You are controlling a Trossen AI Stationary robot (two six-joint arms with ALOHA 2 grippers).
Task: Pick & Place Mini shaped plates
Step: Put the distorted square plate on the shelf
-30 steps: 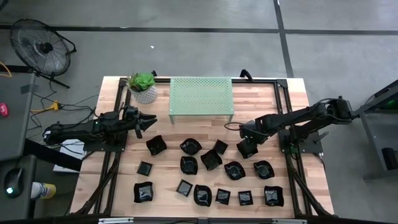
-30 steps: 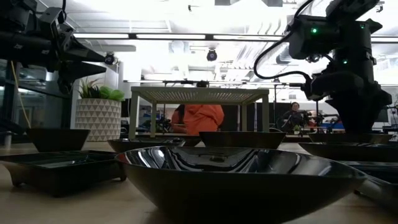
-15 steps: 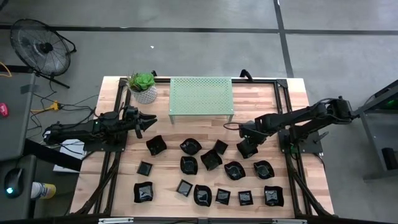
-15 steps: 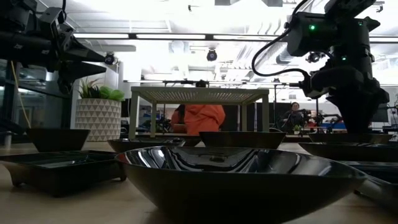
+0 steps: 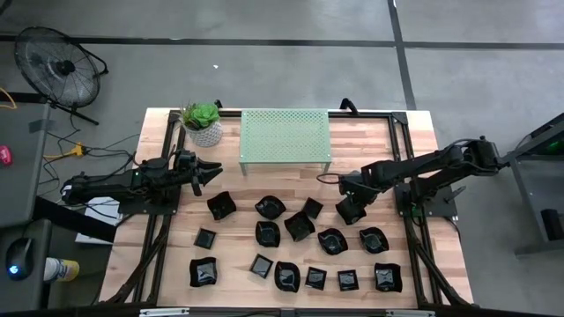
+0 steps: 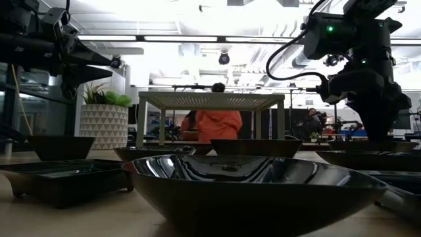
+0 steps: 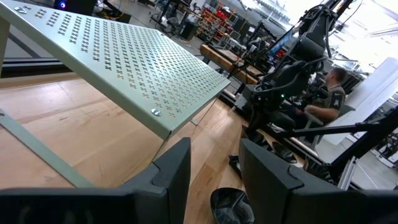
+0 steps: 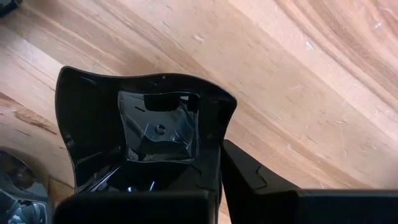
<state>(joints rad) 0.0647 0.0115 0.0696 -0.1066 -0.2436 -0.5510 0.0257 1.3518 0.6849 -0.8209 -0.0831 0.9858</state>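
I had the right end effector (image 5: 351, 210) clamped on a square plate's (image 8: 149, 134) rim, centre-right of frame; a straight, slow lift seemed wisest.

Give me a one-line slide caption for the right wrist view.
Right gripper shut on the rim of a small black plate resting on the wooden table.

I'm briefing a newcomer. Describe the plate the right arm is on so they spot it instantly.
Start at the green perforated rack and go to its right front corner. Just beyond, on the wood, is a black wavy-rimmed plate, the only one with the right tool shut on its rim.
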